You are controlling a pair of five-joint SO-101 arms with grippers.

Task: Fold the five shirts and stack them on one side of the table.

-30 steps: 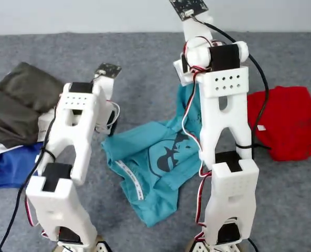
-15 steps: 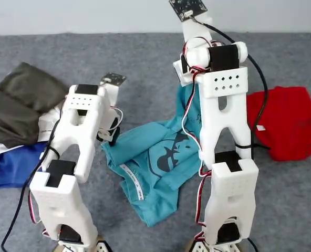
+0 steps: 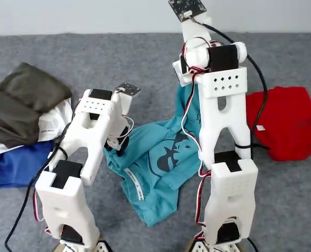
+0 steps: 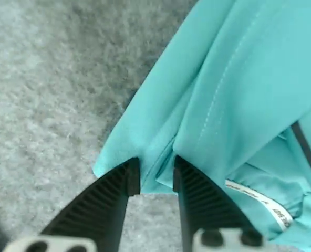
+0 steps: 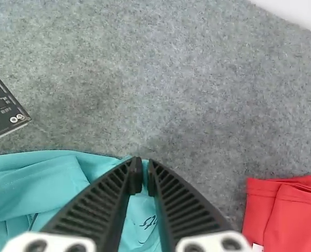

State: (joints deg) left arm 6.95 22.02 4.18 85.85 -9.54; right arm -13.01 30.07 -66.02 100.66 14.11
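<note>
The teal shirt (image 3: 161, 157) lies crumpled mid-surface (image 3: 118, 58), and the left gripper (image 4: 154, 170) sits low at its left hem, jaws apart and straddling the cloth edge without pinching it. A blue shirt (image 3: 13, 163), white shirt (image 3: 53, 126) and olive shirt (image 3: 19, 105) are heaped at the left edge and a red shirt (image 3: 289, 123) lies at the right edge, while farther back the right gripper (image 5: 141, 170) is clamped on the teal shirt's far part, holding it raised. The step looks like spreading this shirt for folding, so the left gripper probably needs to close on the hem next to let both arms pull it taut.
</note>
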